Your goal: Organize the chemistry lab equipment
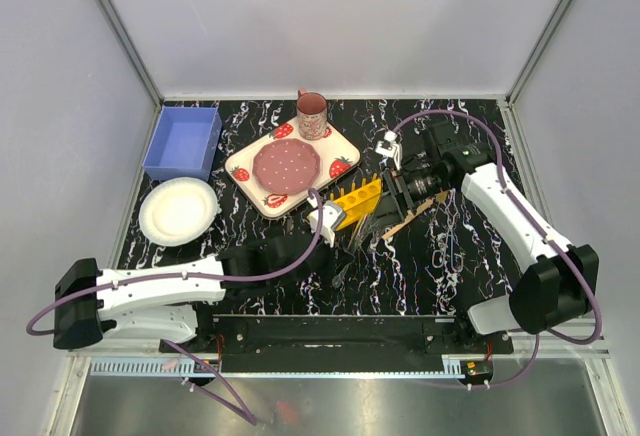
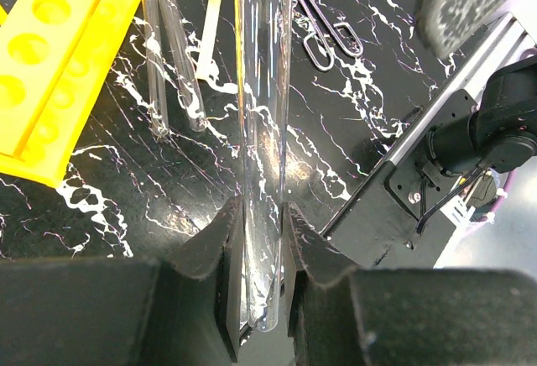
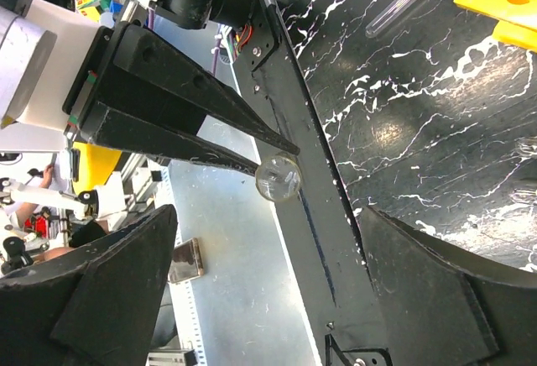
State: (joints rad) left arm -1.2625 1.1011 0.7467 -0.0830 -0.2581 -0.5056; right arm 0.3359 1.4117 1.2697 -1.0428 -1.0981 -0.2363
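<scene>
**Ana:** Where is the left gripper (image 2: 256, 219), and what is it doing?

**Ben:** It is well above the black marbled table (image 1: 440, 266). Its fingers pinch a clear tube (image 2: 262, 122) near the rounded end, and the rest of the tube runs straight out past the fingertips.

**Ana:** And the right gripper (image 3: 267, 208)?

**Ben:** Its fingers are spread wide with nothing between them. It faces the other arm, and its camera sees the held tube end-on as a small glass circle.

**Ana:** Where does the rest of the kit lie?

**Ben:** The yellow test-tube rack (image 1: 358, 199) sits mid-table at a slant to the table's edges, between the two grippers. Two loose tubes (image 2: 172, 72) lie side by side just beside its near edge. The metal tools (image 2: 327, 34) are a little farther along, on the other side of the held tube. The wooden-handled brush (image 1: 420, 216) lies slantwise near the right gripper.

**Ana:** Any room to move?

**Ben:** There is bare table towards the near right corner, up to the front rail (image 1: 330, 331). The left side holds a blue bin (image 1: 183, 143) in the far corner. A white paper plate (image 1: 178, 210) sits close by the left edge. The strawberry-patterned plate (image 1: 290, 166) is near the rack's left end, with a pink mug (image 1: 311, 114) at its far edge.
</scene>
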